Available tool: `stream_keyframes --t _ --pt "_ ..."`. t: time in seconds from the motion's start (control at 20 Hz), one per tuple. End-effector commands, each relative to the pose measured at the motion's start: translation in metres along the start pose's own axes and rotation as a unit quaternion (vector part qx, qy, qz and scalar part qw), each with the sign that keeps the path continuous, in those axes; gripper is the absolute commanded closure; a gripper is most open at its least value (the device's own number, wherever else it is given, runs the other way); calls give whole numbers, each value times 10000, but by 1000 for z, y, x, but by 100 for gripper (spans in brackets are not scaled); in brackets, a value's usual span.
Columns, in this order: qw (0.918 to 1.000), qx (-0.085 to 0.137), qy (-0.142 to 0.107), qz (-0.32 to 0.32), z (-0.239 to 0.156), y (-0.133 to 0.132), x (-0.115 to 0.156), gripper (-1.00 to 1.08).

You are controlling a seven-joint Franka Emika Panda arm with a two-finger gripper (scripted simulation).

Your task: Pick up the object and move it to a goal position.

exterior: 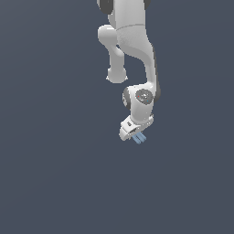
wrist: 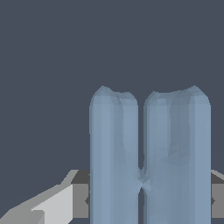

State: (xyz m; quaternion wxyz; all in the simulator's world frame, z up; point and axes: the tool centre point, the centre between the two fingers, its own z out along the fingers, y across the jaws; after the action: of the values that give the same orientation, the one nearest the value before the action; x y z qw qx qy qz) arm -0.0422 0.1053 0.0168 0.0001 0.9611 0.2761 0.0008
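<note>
The claw is hanging at the end of the white arm, tilted down toward the exterior view's right; it is clenching the object, a small light-blue piece whose tip is poking out just below the white fingers; nothing is showing under it but flat grey-blue ground, so whether it is resting on that surface or being carried above it cannot be told from the exterior view alone.

In the wrist view the object is filling the lower middle of the picture as two parallel blue bars joined near their base, standing straight out from between the claw's grey finger pads; a pad is showing on each side of the bars, pressing against them; the bars are reaching well beyond the fingertips, so only the joined end is sitting inside the grip.

By my judgement the pick-up part is looking done, since the piece is sitting between the fingers and following the claw's tilt; the carrying part is what is left; no goal marker is showing in either picture, so how near the claw is to the goal cannot be told; the grip seems to be catching only one end, so a slip during travel is the thing to be watching for.
</note>
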Motion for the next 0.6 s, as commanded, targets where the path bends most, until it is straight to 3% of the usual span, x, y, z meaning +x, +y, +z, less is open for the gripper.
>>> stream_keyframes --t 0.0,0.55 --pt "10000 2 0 -4 -1 0 1 108" --pt "10000 5 0 -3 -30 23 24 108"
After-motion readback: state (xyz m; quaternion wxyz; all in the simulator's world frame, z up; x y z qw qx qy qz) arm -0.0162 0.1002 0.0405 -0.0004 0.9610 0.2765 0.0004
